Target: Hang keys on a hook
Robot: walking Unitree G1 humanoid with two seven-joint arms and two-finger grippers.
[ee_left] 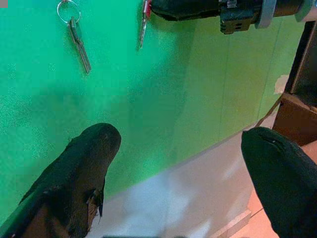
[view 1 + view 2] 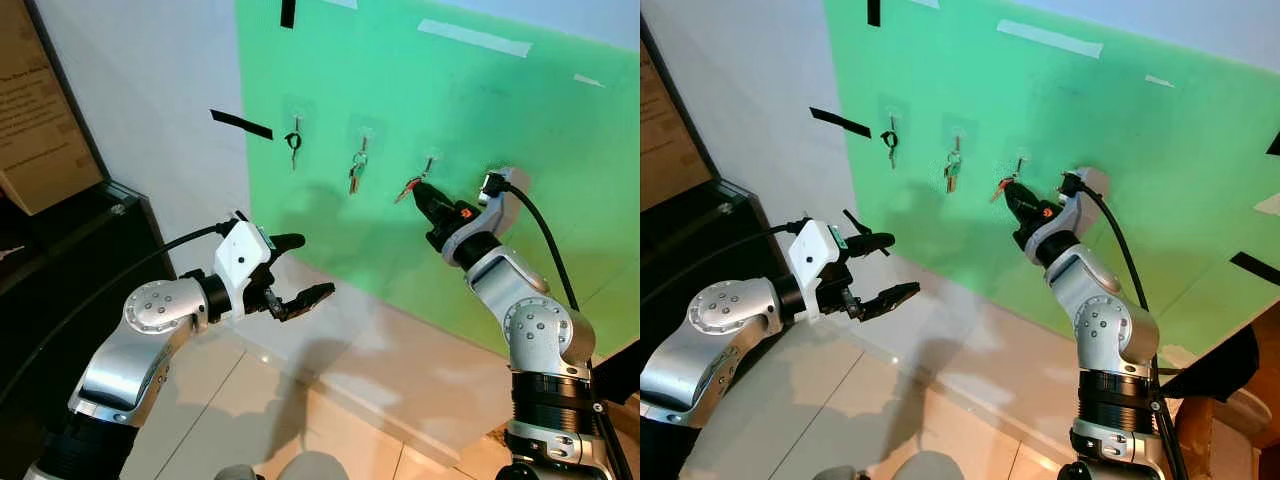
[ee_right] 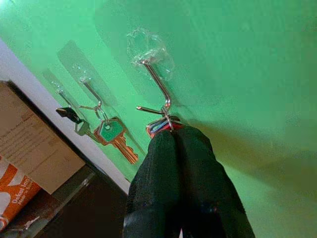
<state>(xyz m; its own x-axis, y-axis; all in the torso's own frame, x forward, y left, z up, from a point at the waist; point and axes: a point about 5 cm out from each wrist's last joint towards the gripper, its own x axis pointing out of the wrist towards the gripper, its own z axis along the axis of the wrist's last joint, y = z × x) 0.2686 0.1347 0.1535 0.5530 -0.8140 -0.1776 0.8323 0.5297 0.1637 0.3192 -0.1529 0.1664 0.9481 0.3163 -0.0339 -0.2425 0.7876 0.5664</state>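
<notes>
Pinching the red-tagged keys [image 3: 161, 127] between closed fingers, the right gripper [image 2: 420, 192] holds their ring at the rightmost hook [image 3: 157, 84] on the far green wall [image 2: 460, 120]. Left of it, two other key sets [image 2: 357, 170] hang on hooks. Nearer and lower left, the left gripper [image 2: 296, 270] hovers empty, fingers spread.

Right gripper [image 2: 420, 192] raised, jaws pinched together; left gripper [image 2: 300, 270] jaws spread.
</notes>
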